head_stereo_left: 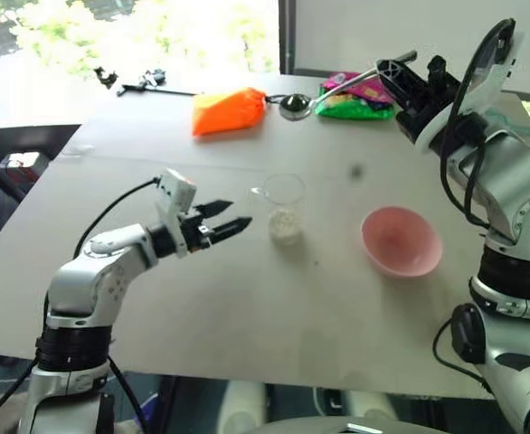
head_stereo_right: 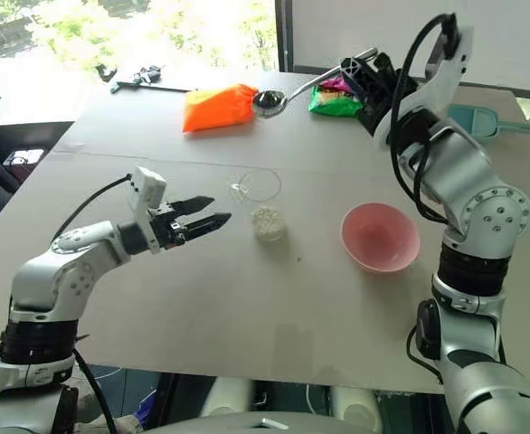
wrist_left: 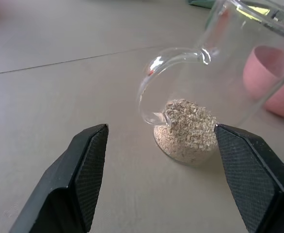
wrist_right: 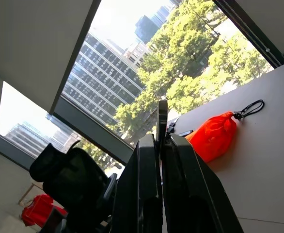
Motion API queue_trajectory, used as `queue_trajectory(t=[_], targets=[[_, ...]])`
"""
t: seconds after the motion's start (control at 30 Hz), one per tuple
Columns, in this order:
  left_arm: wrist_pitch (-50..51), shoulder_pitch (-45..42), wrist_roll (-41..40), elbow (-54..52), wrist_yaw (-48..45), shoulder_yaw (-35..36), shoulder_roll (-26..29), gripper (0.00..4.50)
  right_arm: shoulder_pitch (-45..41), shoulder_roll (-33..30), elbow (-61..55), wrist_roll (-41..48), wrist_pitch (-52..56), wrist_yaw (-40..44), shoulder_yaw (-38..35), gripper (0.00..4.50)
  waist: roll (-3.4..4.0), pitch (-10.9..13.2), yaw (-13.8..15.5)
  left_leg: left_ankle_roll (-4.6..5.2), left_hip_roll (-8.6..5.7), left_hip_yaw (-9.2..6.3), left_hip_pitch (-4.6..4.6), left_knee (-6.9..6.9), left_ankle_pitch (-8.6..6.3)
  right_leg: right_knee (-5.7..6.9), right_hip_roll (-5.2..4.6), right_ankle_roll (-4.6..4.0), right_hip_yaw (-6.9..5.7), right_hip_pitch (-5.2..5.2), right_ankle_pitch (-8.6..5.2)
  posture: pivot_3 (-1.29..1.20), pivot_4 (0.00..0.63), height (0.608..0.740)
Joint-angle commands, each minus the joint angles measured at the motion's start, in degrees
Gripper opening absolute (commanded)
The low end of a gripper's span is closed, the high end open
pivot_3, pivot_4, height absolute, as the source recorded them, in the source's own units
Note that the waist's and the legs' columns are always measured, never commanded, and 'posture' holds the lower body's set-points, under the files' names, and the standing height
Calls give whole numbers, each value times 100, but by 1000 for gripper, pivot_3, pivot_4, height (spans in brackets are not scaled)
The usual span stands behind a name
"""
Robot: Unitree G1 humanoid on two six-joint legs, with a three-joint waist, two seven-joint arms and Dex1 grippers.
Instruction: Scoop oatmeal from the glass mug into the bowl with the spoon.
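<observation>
The glass mug stands mid-table with a small heap of pale oatmeal at its bottom. My left gripper is open just left of the mug and level with it. In the left wrist view its black fingers flank the mug's handle without touching it. To the right of the mug sits the pink bowl. My right gripper is raised over the far right of the table, shut on the handle of the silver spoon. The spoon's head points left, near the orange bag.
An orange bag and a green-and-pink packet lie at the far side of the table. A teal scoop is behind my right arm. A black tool lies at the far left corner.
</observation>
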Motion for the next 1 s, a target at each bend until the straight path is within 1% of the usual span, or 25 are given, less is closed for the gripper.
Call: queue_trajectory(t=[0.03, 0.17, 0.37, 0.43, 0.5, 0.57, 0.6, 0.63, 0.67, 0.77, 0.8, 0.9, 1.0], targets=[[-582, -176, 417, 89, 7, -166, -41, 3605, -164, -117, -212, 139, -213, -4, -221, 0, 2, 0, -1, 0, -1, 1, 3, 0, 0, 1, 1, 0, 2, 2, 0, 0, 150, 740], [-1052, -584, 887, 676, 213, -496, -430, 3605, -200, -207, -291, 211, -283, -102, -205, 0, 2, 0, -9, 1, -23, 2, 7, 0, 0, 13, 1, 0, 7, 0, 0, 0, 150, 740], [-1257, -864, 1217, 1020, 503, -669, -891, 3605, -130, -296, -470, 295, -375, -260, -205, 0, 2, 0, -34, 1, -22, 7, 2, 1, 0, 8, 0, 0, 17, -6, 0, 0, 150, 740], [-1288, -901, 1320, 1075, 689, -655, -1026, 3081, -102, -333, -523, 323, -403, -307, -198, 0, 2, 0, -28, 1, -21, 5, -2, 0, 0, 5, 0, 0, 15, -8, 0, 0, 150, 740], [-1310, -909, 1366, 1096, 768, -637, -1110, 2326, -77, -370, -565, 346, -423, -338, -189, 0, 2, 0, -28, 1, -17, 5, -3, 0, 0, 3, -2, 0, 15, -7, 0, 0, 150, 740], [-1341, -912, 1357, 1080, 814, -608, -1189, 1398, -58, -399, -595, 376, -438, -369, -183, 0, 2, 0, -26, 1, -7, 6, -3, 1, 0, 3, -3, 0, 15, -7, 0, 0, 150, 740], [-1343, -925, 1359, 1083, 838, -600, -1217, 831, -49, -418, -603, 391, -438, -379, -179, 0, 2, 0, -26, 1, -6, 6, -3, 1, 0, 3, -2, 0, 15, -7, 0, 0, 150, 740], [-1347, -941, 1360, 1086, 865, -593, -1246, 489, -35, -443, -613, 412, -432, -385, -175, 0, 2, 0, -26, 1, -5, 6, -3, 1, 0, 4, -1, 0, 15, -7, 0, 0, 150, 740], [-1344, -957, 1361, 1090, 884, -589, -1267, 14, -22, -462, -619, 428, -425, -386, -170, 0, 2, 0, -25, 1, -3, 6, -3, 1, 0, 4, 0, 0, 15, -7, 0, 0, 150, 740], [-1288, -1045, 1333, 1097, 965, -554, -1331, 14, 36, -593, -625, 434, -345, -377, -132, 0, 3, -1, -26, 1, -1, 7, 0, 1, 0, 6, 2, 0, 15, -6, 0, 0, 150, 740], [-1255, -1114, 1308, 1122, 1038, -503, -1360, 14, 55, -727, -600, 388, -236, -272, -96, 0, 3, -1, -25, 1, 0, 8, 0, 1, 0, 6, 2, 0, 16, -6, 0, 0, 150, 740], [-1282, -1294, 1327, 1195, 1236, -406, -1398, 14, 53, -1232, -513, 187, 183, 131, 57, 0, 2, -1, -21, 1, -1, 8, -1, 1, 0, 5, 1, 0, 15, -6, 0, 0, 150, 740], [-1465, -1569, 1474, 1386, 1576, -285, -1445, 14, -8, -1744, -581, -248, 655, 739, 383, 0, 5, 1, -17, 1, -3, 9, -3, 2, -1, 4, 3, 0, 16, -8, 0, 0, 150, 740]])
